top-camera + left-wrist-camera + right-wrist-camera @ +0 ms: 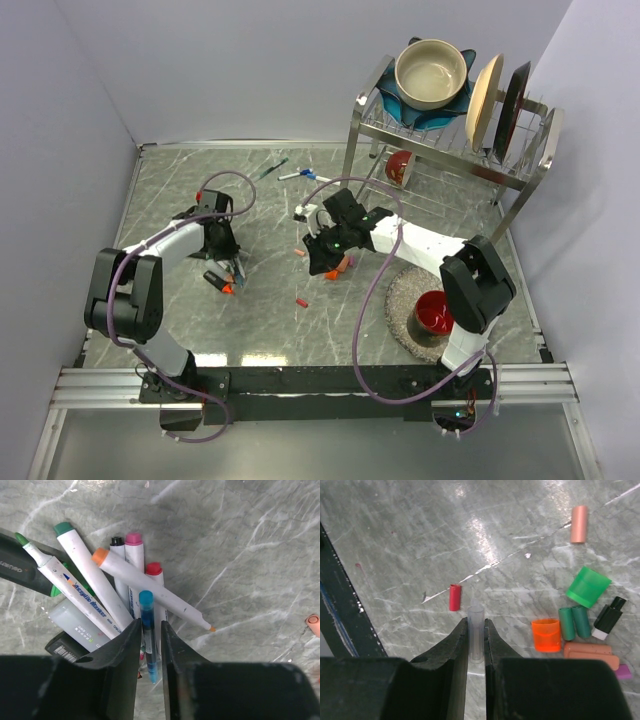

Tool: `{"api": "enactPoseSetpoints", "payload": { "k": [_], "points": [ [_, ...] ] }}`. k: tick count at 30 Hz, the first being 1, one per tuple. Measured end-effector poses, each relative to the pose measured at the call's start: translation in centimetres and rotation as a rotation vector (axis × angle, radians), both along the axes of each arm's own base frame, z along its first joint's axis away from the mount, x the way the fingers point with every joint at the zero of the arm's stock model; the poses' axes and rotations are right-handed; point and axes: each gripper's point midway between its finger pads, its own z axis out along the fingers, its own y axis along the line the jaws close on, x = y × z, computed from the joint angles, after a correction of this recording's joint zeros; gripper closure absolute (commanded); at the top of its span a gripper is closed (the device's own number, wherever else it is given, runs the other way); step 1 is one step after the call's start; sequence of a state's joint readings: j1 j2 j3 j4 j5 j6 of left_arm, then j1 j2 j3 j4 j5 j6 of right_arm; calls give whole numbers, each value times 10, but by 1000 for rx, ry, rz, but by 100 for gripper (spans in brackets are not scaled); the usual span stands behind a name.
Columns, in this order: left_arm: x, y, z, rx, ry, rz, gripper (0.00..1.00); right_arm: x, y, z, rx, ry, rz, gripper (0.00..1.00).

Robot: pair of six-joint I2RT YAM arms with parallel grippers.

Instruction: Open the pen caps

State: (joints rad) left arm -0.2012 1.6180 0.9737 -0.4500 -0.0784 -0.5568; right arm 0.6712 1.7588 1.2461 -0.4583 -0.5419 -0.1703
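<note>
black fingers of the right gripper (476, 622) are clamping a clear pen cap (475, 611) over the grey marbled tabletop (270, 335), which pale lilac walls (250, 70) are enclosing. loose pen caps (546, 635) in red, orange, green and salmon are lying on the stone near it. the left gripper (151, 624) is flanking a blue marker (146, 605) atop a marker pile (125, 580), fingers narrowly apart; whether they are gripping it, i cannot tell. one white barrel (75, 585) is showing "acrylic marker".
</note>
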Motion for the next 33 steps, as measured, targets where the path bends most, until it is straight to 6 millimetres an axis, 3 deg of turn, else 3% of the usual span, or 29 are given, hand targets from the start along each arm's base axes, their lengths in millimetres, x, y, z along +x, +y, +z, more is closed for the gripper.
{"api": "enactPoseSetpoints", "payload": {
  "k": [9,13,19,23,28,33],
  "points": [
    [1,4,4,37,0,4,66,19,-6,-17,-84,-29,-53,95],
    [2,4,8,47,-7,-6,55,23,-12,-31,-133,-24,-68,93],
    [6,3,31,36,-77,-10,45,31,-13,-36,-175,-36,-82,87],
    [10,2,51,20,-142,-19,41,37,-14,-42,-201,-50,-88,77],
    [15,-8,68,-27,-204,-52,40,39,-19,-52,-236,-55,-93,68],
    [23,-27,70,-106,-231,-101,39,41,-21,-52,-245,-65,-93,63]
  ]
}}
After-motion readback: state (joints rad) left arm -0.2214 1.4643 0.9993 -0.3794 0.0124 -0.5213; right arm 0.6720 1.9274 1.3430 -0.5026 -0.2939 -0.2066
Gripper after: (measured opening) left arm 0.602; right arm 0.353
